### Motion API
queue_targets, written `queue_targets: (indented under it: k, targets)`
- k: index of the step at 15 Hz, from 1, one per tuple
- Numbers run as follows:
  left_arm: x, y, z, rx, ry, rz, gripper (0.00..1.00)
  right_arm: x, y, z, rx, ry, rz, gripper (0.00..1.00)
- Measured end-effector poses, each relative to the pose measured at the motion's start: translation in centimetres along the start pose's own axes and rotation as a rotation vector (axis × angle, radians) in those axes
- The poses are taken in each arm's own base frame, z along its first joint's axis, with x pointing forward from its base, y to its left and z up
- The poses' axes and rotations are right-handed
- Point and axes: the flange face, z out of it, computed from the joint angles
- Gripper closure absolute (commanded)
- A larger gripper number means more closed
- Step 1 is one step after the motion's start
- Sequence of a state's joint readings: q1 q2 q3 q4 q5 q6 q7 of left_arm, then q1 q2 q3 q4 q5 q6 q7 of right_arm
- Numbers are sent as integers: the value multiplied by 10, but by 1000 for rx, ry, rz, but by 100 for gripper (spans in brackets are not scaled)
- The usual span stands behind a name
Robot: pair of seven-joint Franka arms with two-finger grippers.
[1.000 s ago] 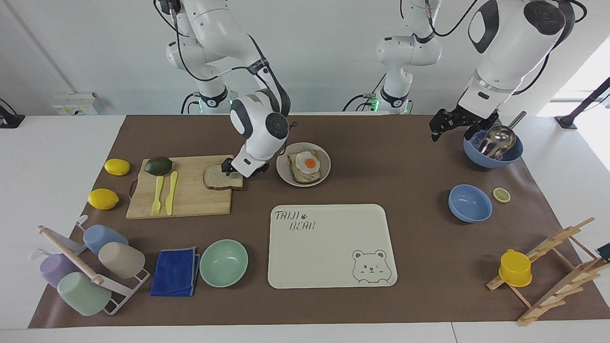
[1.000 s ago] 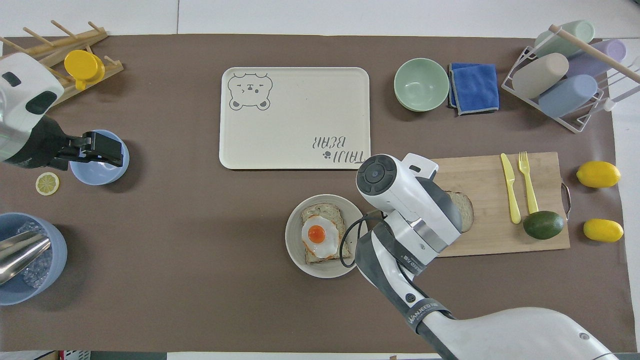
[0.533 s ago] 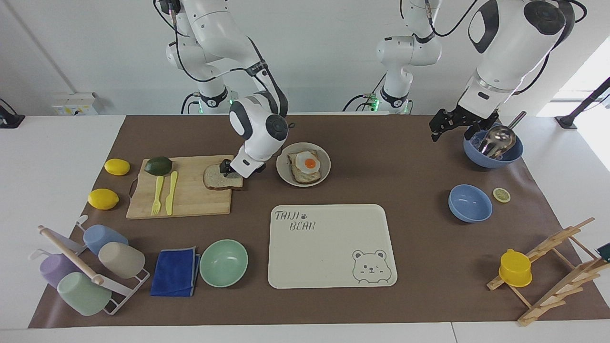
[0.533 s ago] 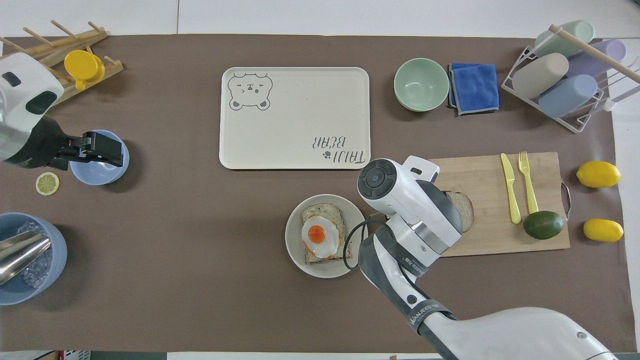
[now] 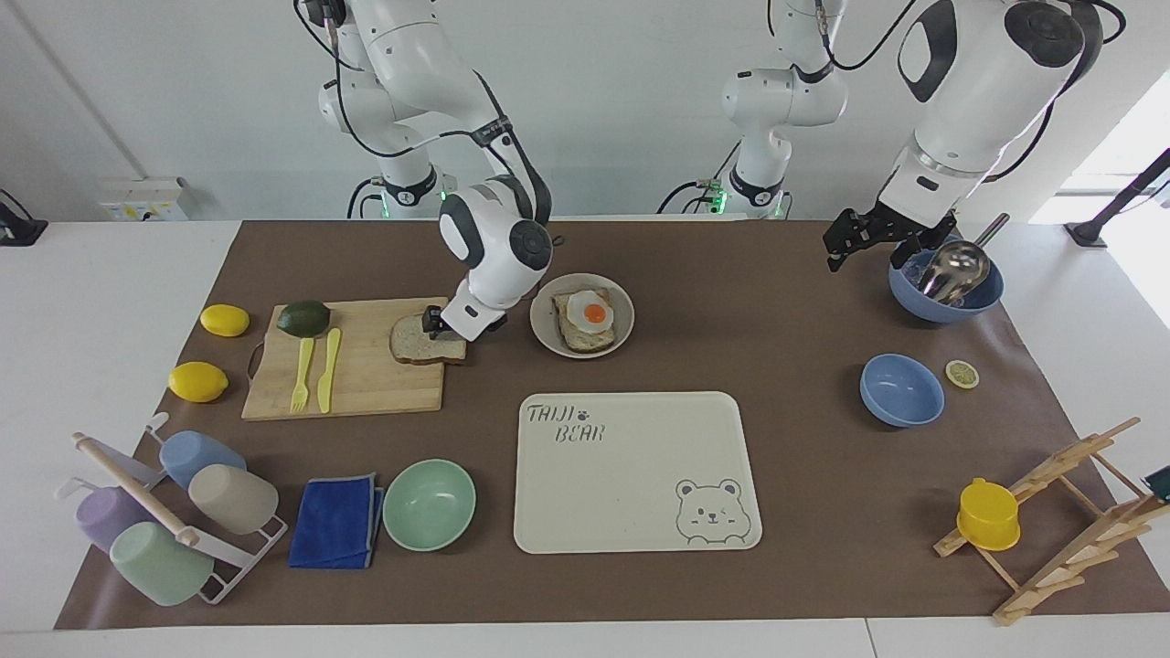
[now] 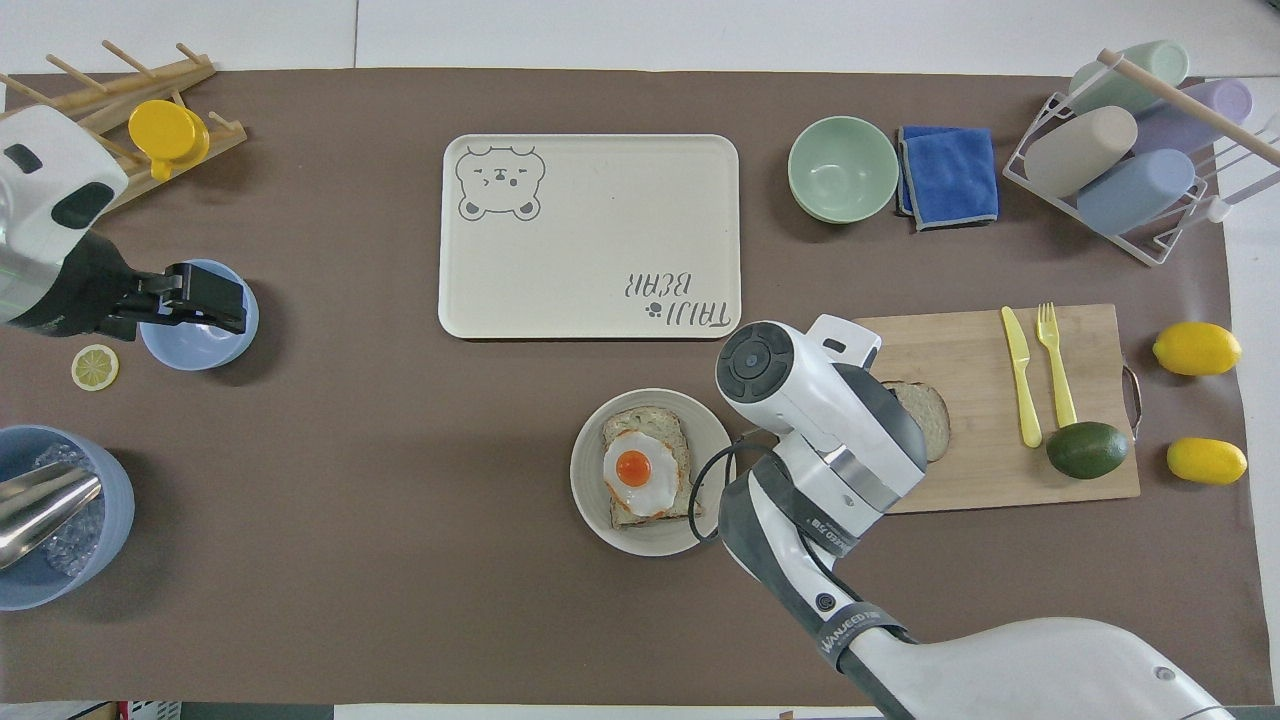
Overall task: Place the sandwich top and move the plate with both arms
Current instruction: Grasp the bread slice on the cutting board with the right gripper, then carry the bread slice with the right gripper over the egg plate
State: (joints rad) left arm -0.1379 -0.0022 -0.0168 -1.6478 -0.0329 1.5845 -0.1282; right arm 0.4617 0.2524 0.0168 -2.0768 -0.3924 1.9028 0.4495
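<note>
The sandwich top (image 5: 416,345) (image 6: 930,420), a plain slice of bread, lies flat on the wooden cutting board (image 5: 366,384), at the board's end toward the plate. My right gripper (image 5: 435,323) is down at the slice's edge toward the plate; in the overhead view its wrist hides it. The plate (image 5: 548,343) (image 6: 590,500) sits beside the board and carries a toast slice with a fried egg (image 5: 585,320). My left gripper (image 5: 843,245) (image 6: 215,298) waits open and empty in the air, near the small blue bowl.
A cream bear tray (image 5: 631,484) lies farther from the robots than the plate. A knife, a fork and an avocado (image 5: 303,317) share the board. A mint bowl (image 5: 429,504), a blue cloth, a cup rack, two lemons, a small blue bowl (image 5: 900,390) and a wooden rack stand around.
The right hand has shifted slightly over the slice, and its black finger parts have drawn closer together. The slice stays flat on the board. The left arm has not moved.
</note>
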Motion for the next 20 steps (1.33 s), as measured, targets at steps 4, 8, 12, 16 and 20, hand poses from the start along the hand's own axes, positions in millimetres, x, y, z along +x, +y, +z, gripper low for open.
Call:
queue_targets:
  k: [4, 8, 12, 16, 20]
  targets:
    - [0, 0, 0, 0, 0, 0, 0, -3, -3, -23, -15, 8, 0, 100]
    - [0, 0, 0, 0, 0, 0, 0, -3, -15, -70, -34, 44, -10, 100]
    - [0, 0, 0, 0, 0, 0, 0, -10, -42, -156, -35, 122, -30, 100]
    - [0, 0, 0, 0, 0, 0, 0, -21, -96, -203, 48, 166, -29, 100]
    - [0, 0, 0, 0, 0, 0, 0, -41, -157, -203, 52, 171, -1, 100]
